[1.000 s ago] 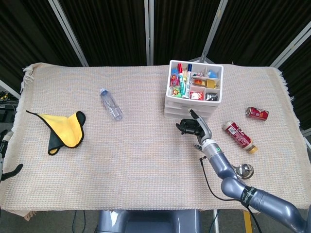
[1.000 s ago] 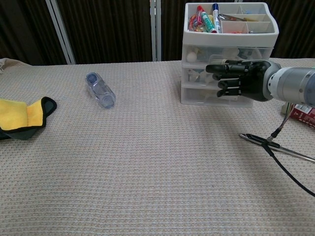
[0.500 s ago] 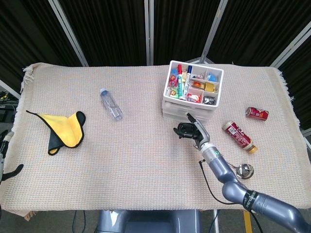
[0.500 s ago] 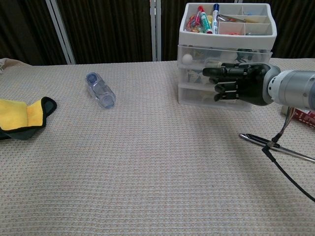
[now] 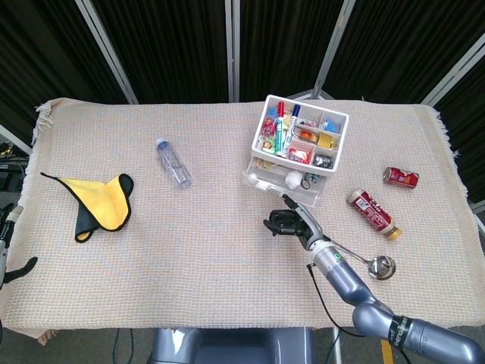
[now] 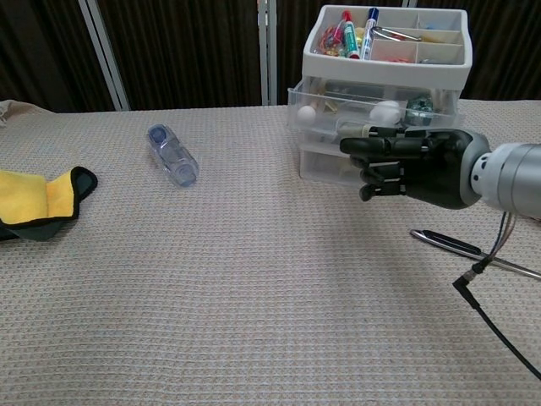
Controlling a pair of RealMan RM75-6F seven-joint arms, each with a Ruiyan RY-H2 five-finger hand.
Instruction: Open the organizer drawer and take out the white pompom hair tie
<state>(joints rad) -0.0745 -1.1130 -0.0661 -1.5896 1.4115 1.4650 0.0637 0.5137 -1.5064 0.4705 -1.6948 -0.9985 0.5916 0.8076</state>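
Observation:
The white organizer (image 5: 263, 156) (image 6: 317, 51) stands at the back right, with pens and small items in its top tray. Its top drawer (image 5: 251, 177) (image 6: 295, 96) is pulled out towards me. Inside lies the white pompom hair tie (image 5: 294, 179) (image 6: 387, 111), next to a smaller white ball (image 6: 306, 111). My right hand (image 5: 292, 222) (image 6: 410, 165) is at the drawer's front, fingers curled, its thumb along the front edge. Only a sliver of my left hand (image 5: 15, 267) shows at the left table edge, so its state is unclear.
A clear water bottle (image 5: 173, 162) (image 6: 172, 155) lies left of the organizer. A yellow and black cloth (image 5: 102, 201) (image 6: 34, 199) is at the far left. A red can (image 5: 400, 177), a red bottle (image 5: 373, 212) and a metal spoon (image 5: 379, 265) lie to the right.
My right hand has drawn back towards me, pulling the top drawer open and dragging the organizer a little nearer and askew. The pompom is now exposed.

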